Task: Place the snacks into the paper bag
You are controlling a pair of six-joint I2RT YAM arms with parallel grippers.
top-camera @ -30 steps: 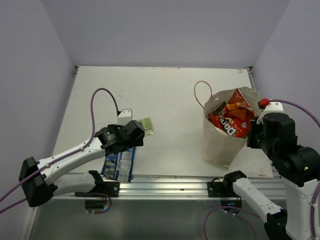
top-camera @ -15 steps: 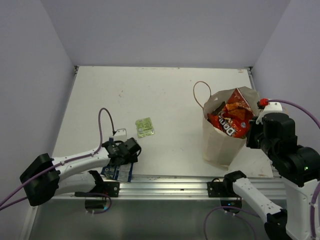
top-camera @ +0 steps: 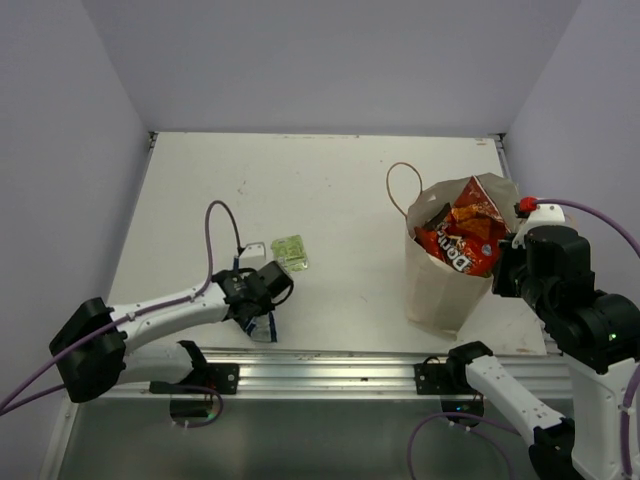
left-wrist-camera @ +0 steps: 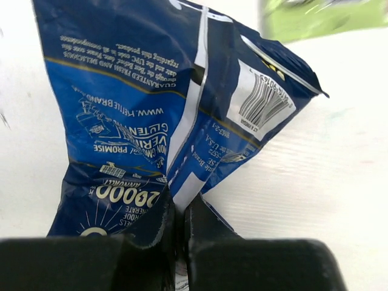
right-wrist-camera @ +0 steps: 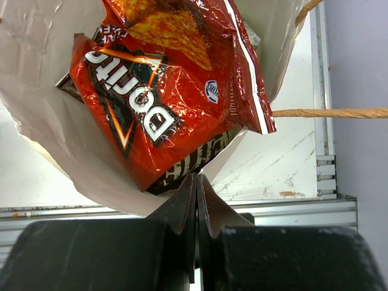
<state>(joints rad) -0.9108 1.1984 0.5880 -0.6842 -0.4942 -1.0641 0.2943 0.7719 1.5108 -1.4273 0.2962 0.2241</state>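
My left gripper (top-camera: pixel 263 308) (left-wrist-camera: pixel 179 213) is shut on the back seam of the blue snack packet (top-camera: pixel 265 327) (left-wrist-camera: pixel 133 91), which bunches up from the fingers just above the table. A small pale green packet (top-camera: pixel 290 252) (left-wrist-camera: pixel 315 15) lies flat just beyond it. The tan paper bag (top-camera: pixel 440 290) (right-wrist-camera: pixel 36 115) stands at the right with the red Doritos packet (top-camera: pixel 462 245) (right-wrist-camera: pixel 157 91) and a brown packet (right-wrist-camera: pixel 194 165) sticking out of it. My right gripper (top-camera: pixel 503 272) (right-wrist-camera: pixel 196 180) is shut on the bag's right rim.
An aluminium rail (top-camera: pixel 330 365) runs along the near table edge, just in front of the blue packet. The bag's loop handles (top-camera: pixel 400 185) (right-wrist-camera: pixel 339 113) stick out sideways. Walls close in the table on the left, back and right.
The left gripper dropped onto the blue packet by the near rail, closed on it and pulled it up and rightward, crumpling it. The right arm and bag have not moved.
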